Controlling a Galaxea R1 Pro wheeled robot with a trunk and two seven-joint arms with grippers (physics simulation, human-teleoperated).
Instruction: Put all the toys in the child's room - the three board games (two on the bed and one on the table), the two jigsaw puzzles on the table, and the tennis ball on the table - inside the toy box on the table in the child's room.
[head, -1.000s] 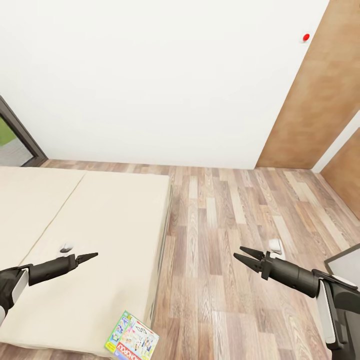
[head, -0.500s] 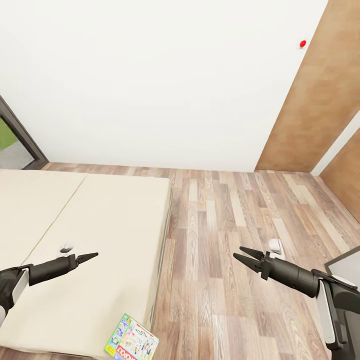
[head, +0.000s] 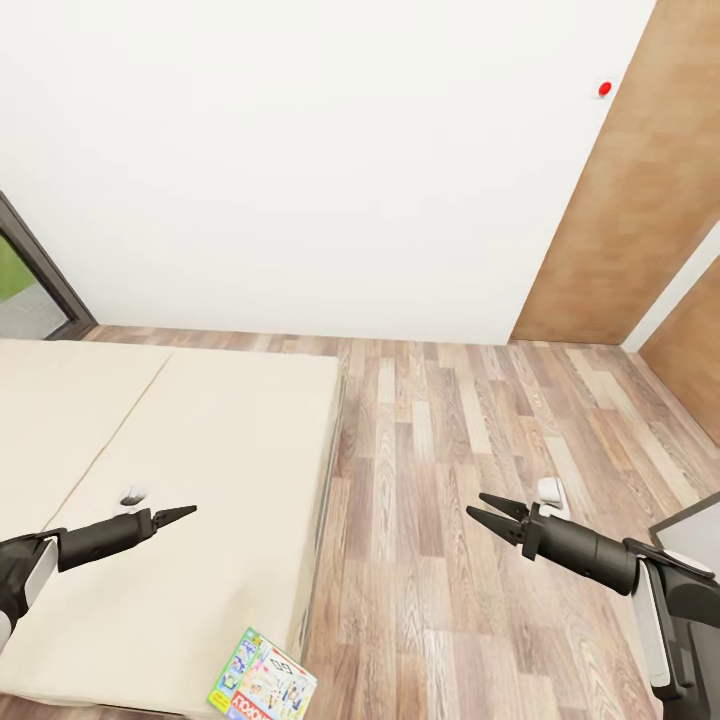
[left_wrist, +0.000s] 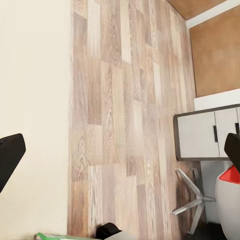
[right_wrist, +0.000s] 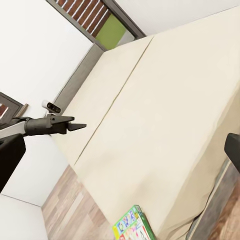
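L jaws (head: 190, 512) parted, empty, over bed (head: 200, 440). R jaws (head: 488, 514) parted, empty, over wood floor (head: 450, 420). Pastel board game (head: 263, 686) at mattress near corner.

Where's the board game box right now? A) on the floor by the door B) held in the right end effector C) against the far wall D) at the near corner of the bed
D: the board game box lies flat on the bed at its near corner, with both end effectors clear of it.
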